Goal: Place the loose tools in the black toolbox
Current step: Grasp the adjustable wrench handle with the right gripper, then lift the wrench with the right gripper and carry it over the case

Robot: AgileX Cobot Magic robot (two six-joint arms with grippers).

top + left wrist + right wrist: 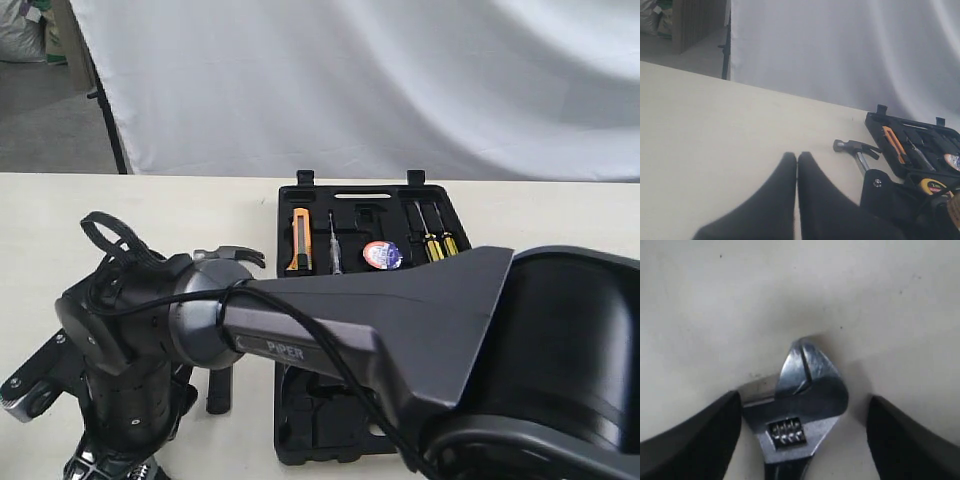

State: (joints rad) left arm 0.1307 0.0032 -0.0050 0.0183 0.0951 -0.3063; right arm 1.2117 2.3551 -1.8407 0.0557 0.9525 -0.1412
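A pale tabletop (140, 210) stands before a white sheet (400, 80). The right gripper (804, 399) has jaws spread either side of the wrench (807, 382) lying there. The left gripper (797, 167) has jaws pressed together.

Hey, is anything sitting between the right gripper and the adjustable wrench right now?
Nothing visible does. The right gripper is open over the adjustable wrench, straddling its head on the table.
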